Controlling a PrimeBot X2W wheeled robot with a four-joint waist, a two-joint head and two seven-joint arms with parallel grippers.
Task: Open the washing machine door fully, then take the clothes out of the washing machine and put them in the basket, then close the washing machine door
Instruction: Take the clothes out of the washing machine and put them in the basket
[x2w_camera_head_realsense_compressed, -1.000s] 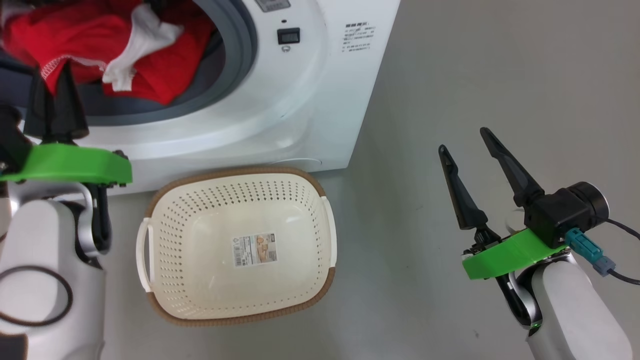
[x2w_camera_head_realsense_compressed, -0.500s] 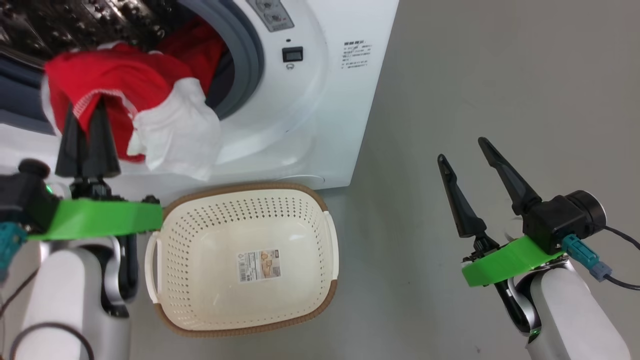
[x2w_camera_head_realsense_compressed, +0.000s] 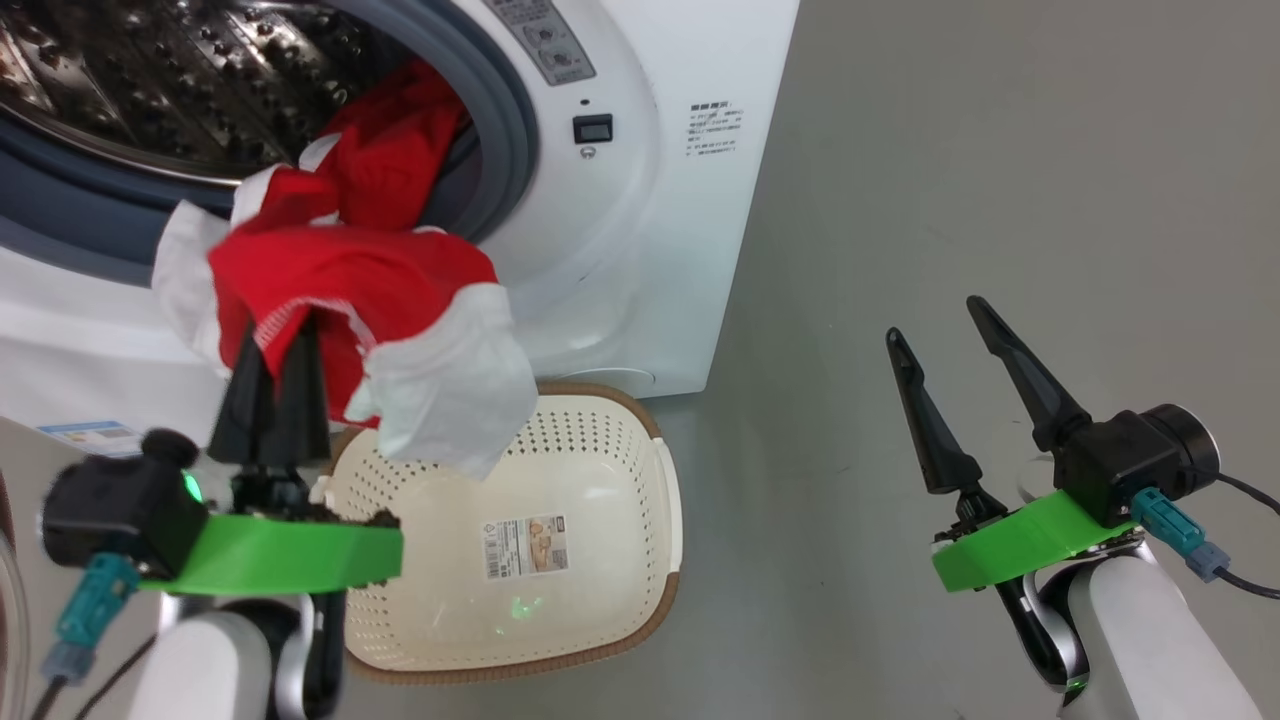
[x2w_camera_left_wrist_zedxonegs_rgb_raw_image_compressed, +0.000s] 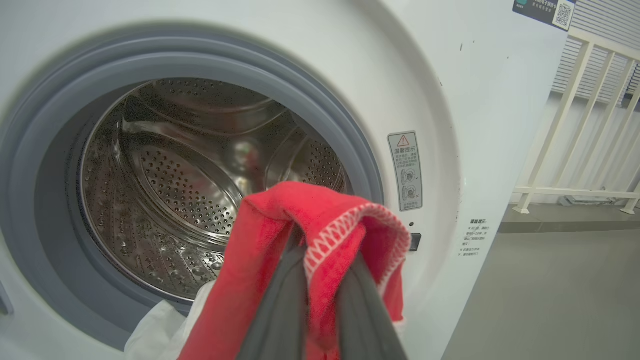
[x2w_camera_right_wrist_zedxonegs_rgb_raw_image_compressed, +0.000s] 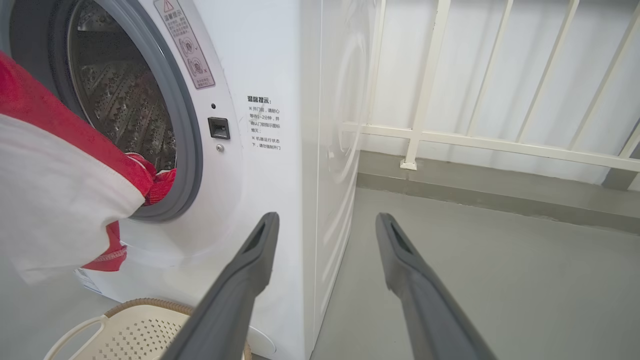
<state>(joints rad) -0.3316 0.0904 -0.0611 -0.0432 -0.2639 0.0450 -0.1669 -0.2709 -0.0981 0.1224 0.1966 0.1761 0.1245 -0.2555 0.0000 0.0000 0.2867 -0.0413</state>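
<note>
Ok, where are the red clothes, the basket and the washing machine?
red clothes (x2w_camera_head_realsense_compressed: 340, 280), head view, on the red middle of the hanging cloth.
basket (x2w_camera_head_realsense_compressed: 600, 440), head view, on its holey back wall.
washing machine (x2w_camera_head_realsense_compressed: 650, 250), head view, on its white front panel.

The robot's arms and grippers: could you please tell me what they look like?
Both sides match. The left gripper and right gripper each have two long, tapering black fingers on a bright green bracket. A black cylindrical camera sits beside it, with a teal plug and a dark cable. Below are pale, silvery-white forearms with black joints.
</note>
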